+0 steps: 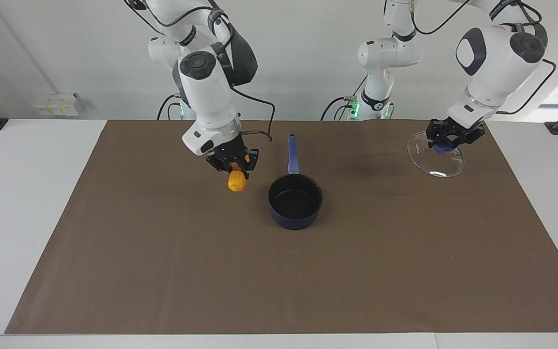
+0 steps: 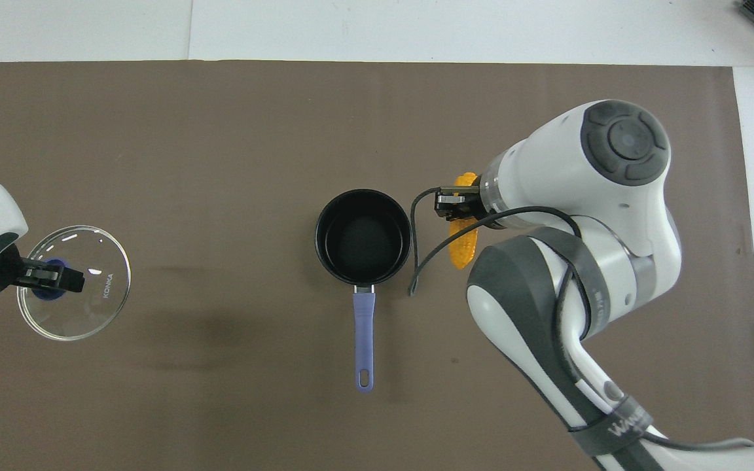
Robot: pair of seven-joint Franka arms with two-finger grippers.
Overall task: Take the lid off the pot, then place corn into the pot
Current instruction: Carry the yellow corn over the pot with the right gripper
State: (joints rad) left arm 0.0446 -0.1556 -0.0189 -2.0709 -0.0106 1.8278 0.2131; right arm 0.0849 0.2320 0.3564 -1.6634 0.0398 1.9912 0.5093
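The dark blue pot [image 1: 295, 201] stands open in the middle of the brown mat, its blue handle [image 1: 292, 152] pointing toward the robots; it also shows in the overhead view [image 2: 362, 237]. My right gripper [image 1: 233, 167] is shut on the orange-yellow corn [image 1: 236, 182] and holds it in the air over the mat just beside the pot, toward the right arm's end. The corn also shows in the overhead view [image 2: 463, 242]. My left gripper [image 1: 447, 140] is shut on the blue knob of the glass lid [image 1: 435, 162] and holds it well above the mat at the left arm's end [image 2: 74, 291].
The brown mat [image 1: 279, 271] covers most of the white table [image 1: 17, 194]. A loose black cable [image 2: 429, 252] hangs from the right wrist beside the pot.
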